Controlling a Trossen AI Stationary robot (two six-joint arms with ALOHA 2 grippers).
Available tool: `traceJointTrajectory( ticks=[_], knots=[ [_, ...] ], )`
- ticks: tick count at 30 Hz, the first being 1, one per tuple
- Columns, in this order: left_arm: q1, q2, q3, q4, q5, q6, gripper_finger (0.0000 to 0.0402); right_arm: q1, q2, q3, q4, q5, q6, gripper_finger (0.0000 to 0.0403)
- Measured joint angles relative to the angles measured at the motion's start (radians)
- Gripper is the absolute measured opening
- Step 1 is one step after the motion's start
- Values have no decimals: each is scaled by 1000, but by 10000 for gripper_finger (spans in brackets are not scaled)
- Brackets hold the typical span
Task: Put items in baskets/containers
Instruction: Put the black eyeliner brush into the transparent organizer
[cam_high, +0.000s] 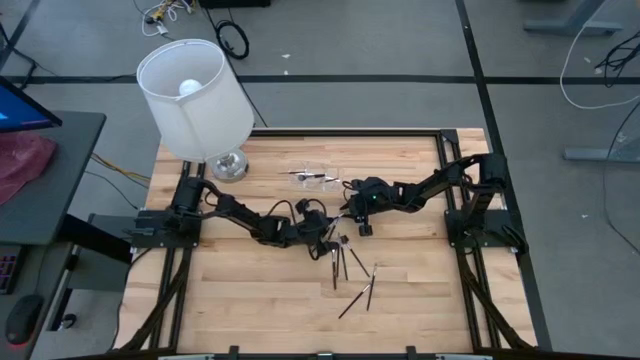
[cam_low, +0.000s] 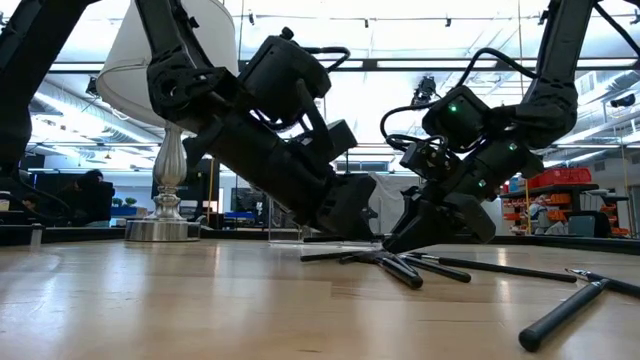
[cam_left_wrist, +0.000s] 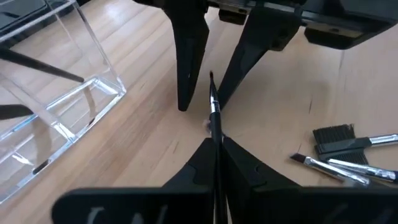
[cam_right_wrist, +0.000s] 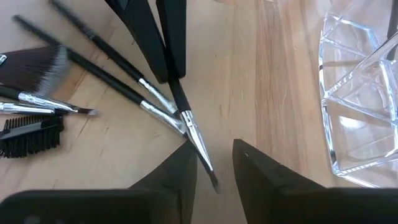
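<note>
held item: thin makeup brush (cam_left_wrist: 214, 115) with a slender black handle, shiny silver ferrule and fine pointed tip
held item, axis: long axis runs straight out of the left gripper's fingertips toward the right gripper; ferrule and tip end lead, handle end sits back in the grip
left gripper (cam_left_wrist: 214, 140): clamped on the brush handle, two dark wedge-shaped fingers pinched together, low over the table
right gripper (cam_right_wrist: 214, 149): facing the left gripper, tip to tip; dark tapered fingers stand apart, one on each side of the brush tip, no contact visible
container: small clear plastic organiser (cam_left_wrist: 93, 87), oblong, low glossy walls with inner dividers; off to one side of both grippers, near but apart from them; at least one dark brush handle inside
loose items: more thin black-handled brushes (cam_high: 345, 265) scattered flat on the table just beyond the left gripper, handles crossing at different angles
loose items, shapes: flat fan of brown bristles (cam_right_wrist: 31, 68), black comb-like lash brush (cam_right_wrist: 28, 140), and several with silver ferrules
surface: light wooden table (cam_high: 250, 290), plank pattern, smooth matte finish, black frame at the edges
lamp: white drum-shaded table lamp (cam_high: 195, 95) on a shiny metal base, at the far corner behind the left arm, well apart from both grippers
room: grey floor with loose cables (cam_high: 235, 40); low view shows bright ceiling lights and shelving behind the table
</note>
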Motion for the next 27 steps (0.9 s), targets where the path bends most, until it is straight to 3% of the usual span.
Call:
traceJointTrajectory(
  ticks=[19, 27],
  knots=[
    [0, 0, 8, -36, 0, 0, 16, 74, -45, -5, -17, -2, -35, 110],
    [2, 0, 8, -31, -7, 0, 18, 80, -54, -4, -8, 42, -41, 107]
  ],
)
